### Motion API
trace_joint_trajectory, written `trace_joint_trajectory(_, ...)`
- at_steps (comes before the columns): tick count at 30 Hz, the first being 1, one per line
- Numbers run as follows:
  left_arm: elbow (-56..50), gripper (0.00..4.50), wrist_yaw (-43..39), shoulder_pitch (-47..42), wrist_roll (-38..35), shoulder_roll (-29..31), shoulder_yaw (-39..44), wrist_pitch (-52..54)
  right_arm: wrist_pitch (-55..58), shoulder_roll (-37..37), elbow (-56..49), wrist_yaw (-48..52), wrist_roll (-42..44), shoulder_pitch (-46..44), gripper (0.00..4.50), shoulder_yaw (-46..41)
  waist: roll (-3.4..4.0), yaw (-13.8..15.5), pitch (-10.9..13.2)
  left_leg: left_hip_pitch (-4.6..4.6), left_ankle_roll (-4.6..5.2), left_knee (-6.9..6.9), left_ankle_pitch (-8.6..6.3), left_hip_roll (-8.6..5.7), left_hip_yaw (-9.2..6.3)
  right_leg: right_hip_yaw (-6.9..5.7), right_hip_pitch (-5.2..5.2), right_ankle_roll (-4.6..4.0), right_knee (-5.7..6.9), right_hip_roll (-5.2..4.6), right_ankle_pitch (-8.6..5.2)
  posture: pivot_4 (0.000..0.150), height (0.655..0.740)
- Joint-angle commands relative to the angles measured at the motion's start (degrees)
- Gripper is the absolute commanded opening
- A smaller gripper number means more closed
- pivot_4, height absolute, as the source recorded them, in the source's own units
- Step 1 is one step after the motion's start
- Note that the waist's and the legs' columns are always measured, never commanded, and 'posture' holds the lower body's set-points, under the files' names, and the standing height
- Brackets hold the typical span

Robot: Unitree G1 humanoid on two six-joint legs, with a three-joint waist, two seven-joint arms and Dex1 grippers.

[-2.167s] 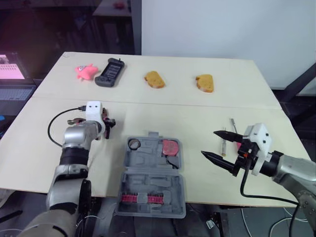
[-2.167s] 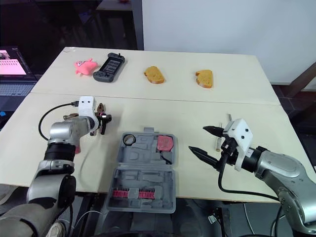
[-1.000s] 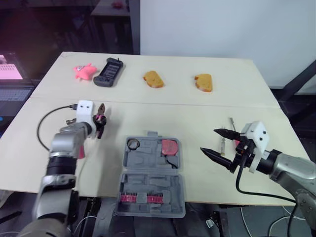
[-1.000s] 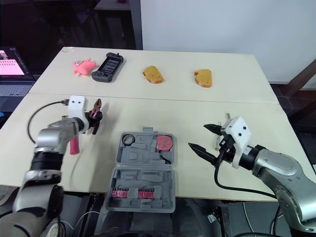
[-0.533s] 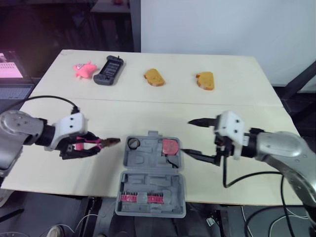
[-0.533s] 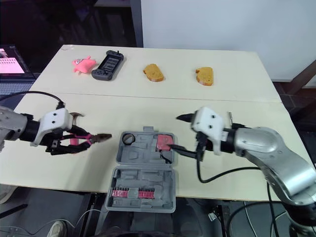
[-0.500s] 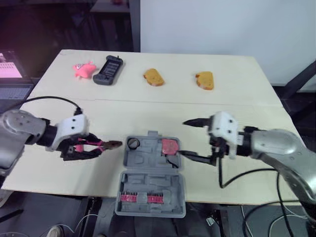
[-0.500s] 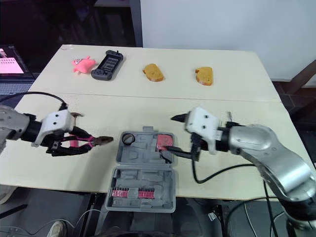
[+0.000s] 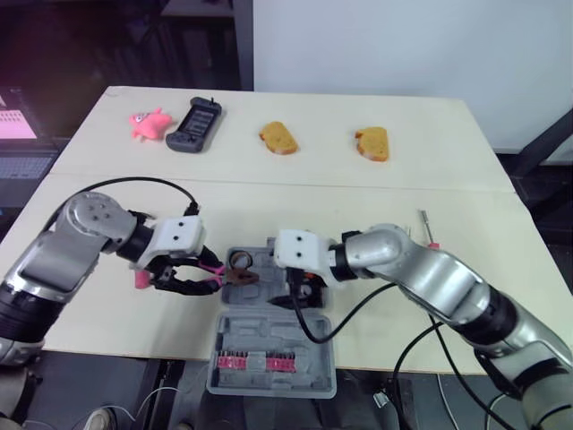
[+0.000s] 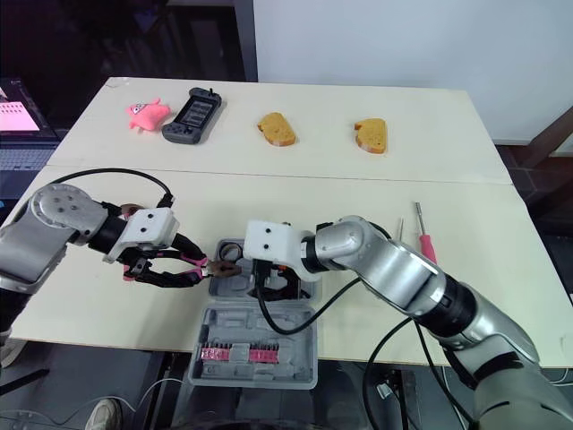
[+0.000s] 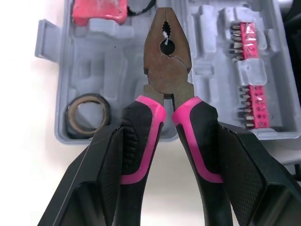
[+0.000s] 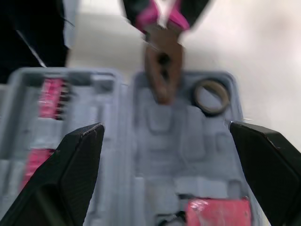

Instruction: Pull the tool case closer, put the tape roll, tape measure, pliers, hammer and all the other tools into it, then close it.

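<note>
The grey tool case lies open at the table's near edge. Its tray holds a tape roll, a red tape measure and a pink bit strip. My left gripper is shut on the pink and black handles of the pliers. The pliers' head hangs over the case's left part, beside the tape roll. My right gripper hovers open above the case's middle with nothing between its fingers. A red-handled screwdriver lies on the table to the right.
A pink-handled tool lies on the table behind my left gripper. Along the far side sit a pink toy, a black handheld device and two bread pieces.
My left gripper has carried the pliers right, to the case's left part. My right gripper has swung left from the table's right side to above the case.
</note>
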Motion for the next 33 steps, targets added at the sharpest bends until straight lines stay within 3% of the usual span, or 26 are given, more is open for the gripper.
trace_joint_trajectory(1, -0.4, 2.46, -0.5, -1.7, 0.7, -0.2, 0.3, -1.1, 0.7, 1.6, 0.2, 0.4, -0.9, -1.7, 4.50, -0.2, 0.00, 0.0, 0.0, 0.00, 0.00, 0.04, 0.00, 0.00, 0.00, 0.00, 0.03, 0.00, 0.00, 0.00, 0.00, 0.150, 0.7395)
trace_joint_trajectory(19, 1.4, 2.46, 0.4, -4.0, 3.4, -5.0, -1.7, -2.1, 1.3, 6.3, 4.0, 2.8, -3.3, -4.0, 4.50, 1.3, 0.00, 0.0, 0.0, 0.00, 0.00, 0.10, 0.00, 0.00, -0.11, -0.10, 0.08, 0.01, 0.08, 0.01, 0.01, 0.150, 0.7395)
trace_joint_trajectory(23, 1.7, 2.46, 0.4, -4.0, 3.6, -5.1, -1.8, -2.4, 1.4, 6.6, 4.1, 3.1, -3.7, -4.0, 3.25, 1.2, 0.00, 0.0, 0.0, 0.01, 0.00, 0.12, 0.01, 0.00, -0.12, -0.11, 0.09, 0.01, 0.10, 0.01, 0.01, 0.150, 0.7395)
trace_joint_trajectory(27, 1.6, 2.46, 0.7, -4.2, 3.7, -5.6, -2.0, -1.8, 1.4, 7.2, 4.5, 3.3, -4.0, -4.2, 1.23, 1.2, 0.00, 0.0, 0.0, 0.01, 0.00, 0.12, 0.01, 0.00, -0.13, -0.11, 0.10, 0.01, 0.12, 0.01, 0.01, 0.150, 0.7395)
trace_joint_trajectory(28, 1.5, 2.46, 0.8, -4.3, 3.7, -5.8, -2.0, -1.6, 1.4, 7.3, 4.6, 3.4, -4.0, -4.2, 1.01, 1.2, 0.00, 0.0, 0.0, 0.01, 0.00, 0.13, 0.01, 0.00, -0.13, -0.12, 0.10, 0.01, 0.12, 0.01, 0.01, 0.150, 0.7395)
trace_joint_trajectory(33, 2.0, 2.46, 1.2, -4.5, 4.2, -6.5, -2.1, -1.6, 1.5, 7.8, 4.9, 3.5, -4.3, -4.3, 1.01, 1.2, 0.00, 0.0, 0.0, 0.01, 0.00, 0.13, 0.01, 0.00, -0.14, -0.13, 0.10, 0.01, 0.13, 0.01, 0.01, 0.150, 0.7395)
